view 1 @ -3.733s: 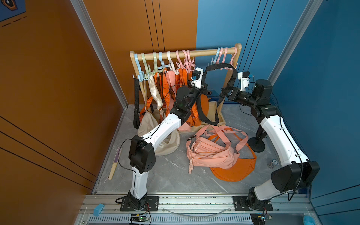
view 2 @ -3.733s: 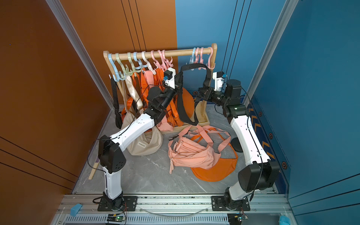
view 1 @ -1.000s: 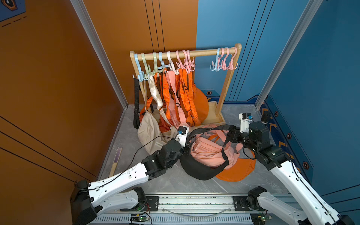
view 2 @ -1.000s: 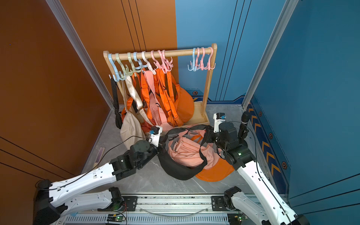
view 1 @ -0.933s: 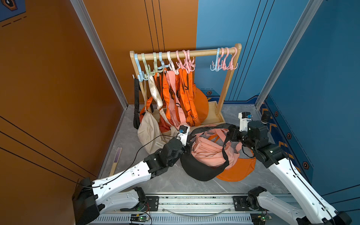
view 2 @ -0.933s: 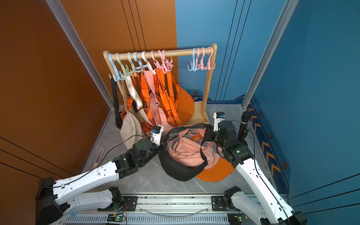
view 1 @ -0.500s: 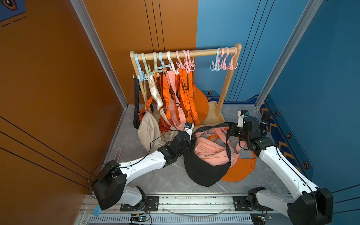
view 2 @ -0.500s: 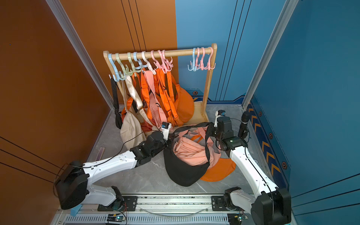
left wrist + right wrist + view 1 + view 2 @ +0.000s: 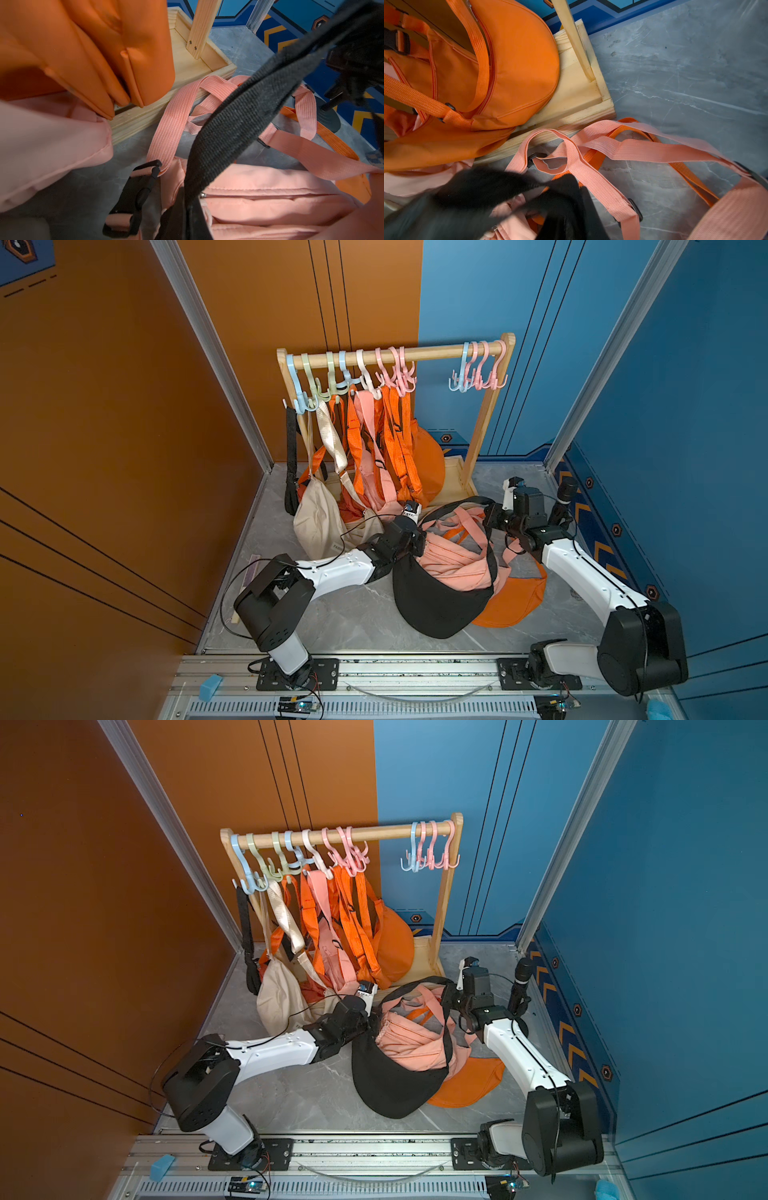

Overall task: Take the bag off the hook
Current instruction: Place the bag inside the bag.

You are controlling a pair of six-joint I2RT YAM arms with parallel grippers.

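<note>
Rail hardware along the bottom edge of both top views carries two arm bases, with one blue block (image 9: 210, 685) at the lower left and another blue block (image 9: 660, 710) at the lower right.

Beyond it, on the grey bench (image 9: 353, 614), one pile of three bags lies in the lower centre. The black bag (image 9: 436, 601) is nearest and is off its hook. One pink bag (image 9: 453, 564) lies just behind it, touching it. One orange bag (image 9: 515, 601) is flattened underneath and shows at the right.

The black bag's single strap (image 9: 457, 502) arches over the pink bag between the two grippers. The left gripper (image 9: 417, 543) is at the strap's left end, its jaws closed tight on the webbing, and the left wrist view shows the strap running out from it. The right gripper (image 9: 491, 517) is at the strap's right end. The right wrist view is blurred there, so I cannot tell whether its jaws grip the strap or not.

Farther back, in the upper centre, stands one wooden rack (image 9: 432, 352). Its rail carries twelve hooks: eight crowded hooks (image 9: 353, 373) at the left and four bare hooks (image 9: 478, 375) at the right. From the left eight hang:
- one cream bag (image 9: 320, 518)
- one hanging pink bag (image 9: 374, 472)
- several hanging orange bags (image 9: 428, 460), whose overlapping straps defeat a count
- one loose black band (image 9: 291, 456) at the far left
</note>
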